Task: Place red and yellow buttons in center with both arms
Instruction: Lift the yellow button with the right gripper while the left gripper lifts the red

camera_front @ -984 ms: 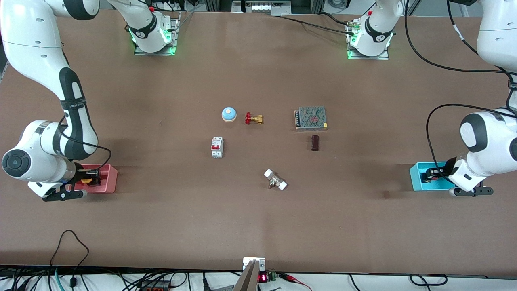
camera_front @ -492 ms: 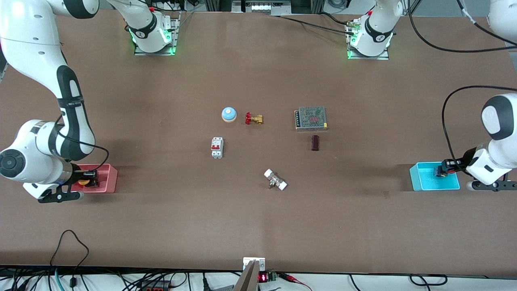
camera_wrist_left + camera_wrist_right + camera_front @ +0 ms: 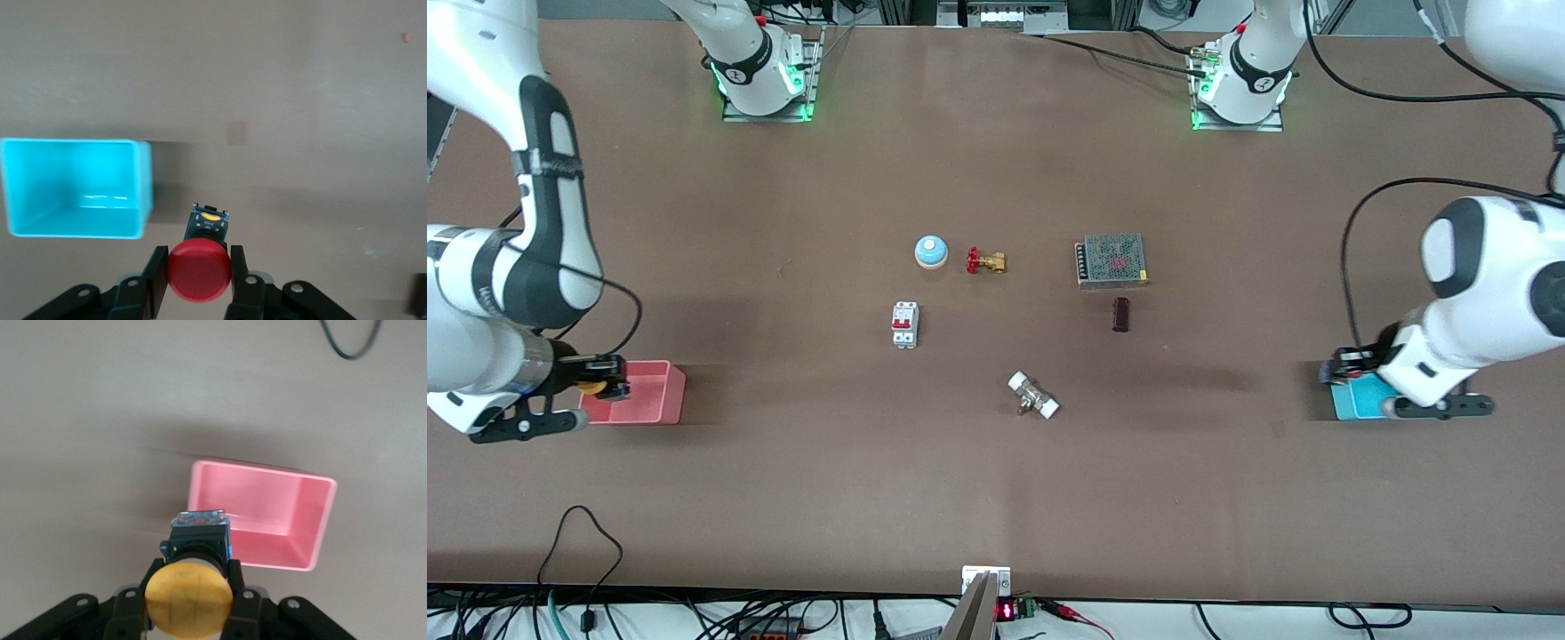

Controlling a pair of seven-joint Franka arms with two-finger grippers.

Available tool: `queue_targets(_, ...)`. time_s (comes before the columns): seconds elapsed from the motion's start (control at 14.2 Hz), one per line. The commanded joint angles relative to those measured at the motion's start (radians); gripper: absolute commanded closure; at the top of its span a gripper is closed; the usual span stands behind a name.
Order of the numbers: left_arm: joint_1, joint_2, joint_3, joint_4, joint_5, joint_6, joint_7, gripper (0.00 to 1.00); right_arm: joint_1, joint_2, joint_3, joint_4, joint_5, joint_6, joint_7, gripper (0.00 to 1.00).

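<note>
My right gripper (image 3: 601, 385) is shut on the yellow button (image 3: 590, 387) and holds it in the air over the edge of the pink tray (image 3: 649, 396). In the right wrist view the fingers (image 3: 235, 583) clamp the yellow cap (image 3: 189, 600) above its black base, with the pink tray (image 3: 267, 520) below. My left gripper (image 3: 1347, 364) hangs over the edge of the cyan tray (image 3: 1356, 402). In the left wrist view it (image 3: 198, 268) is shut on the red button (image 3: 199, 272), over brown tabletop beside the cyan tray (image 3: 73, 193). The table's center (image 3: 996, 329) is bare brown surface.
Around the center lie a blue dome bell (image 3: 930, 252), a brass valve with a red handle (image 3: 985, 260), a white breaker (image 3: 904, 324), a grey mesh-topped box (image 3: 1111, 259), a dark brown block (image 3: 1120, 314) and a white-ended fitting (image 3: 1033, 396).
Both grippers have risen out of their trays with the buttons held. The left gripper swung outward, then back over the cyan tray's inner edge. The right gripper shifted over the pink tray's outer edge.
</note>
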Motion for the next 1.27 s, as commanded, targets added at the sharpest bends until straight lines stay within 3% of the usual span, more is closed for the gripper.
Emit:
queue_targets(0.0, -0.072, 0.022, -0.011, -0.005, 0.017, -0.003, -0.145, 0.7, 0.096, 0.009, -0.005, 0.001, 0.058, -0.017, 0.093, 0.96)
queue_targets(0.28, -0.179, 0.073, -0.011, -0.006, 0.015, 0.056, -0.329, 0.71, 0.21, 0.049, -0.005, -0.017, 0.136, -0.014, 0.233, 0.96)
queue_targets(0.7, -0.27, 0.135, -0.011, -0.061, 0.015, 0.23, -0.488, 0.71, 0.313, 0.119, -0.005, -0.041, 0.143, 0.018, 0.387, 0.96)
queue_targets(0.91, -0.284, 0.154, -0.011, -0.064, 0.015, 0.258, -0.511, 0.7, 0.349, 0.144, -0.003, -0.081, 0.143, 0.101, 0.437, 0.96)
queue_targets(1.2, -0.285, 0.162, -0.011, -0.063, 0.015, 0.259, -0.511, 0.48, 0.403, 0.17, -0.002, -0.092, 0.143, 0.172, 0.528, 0.96)
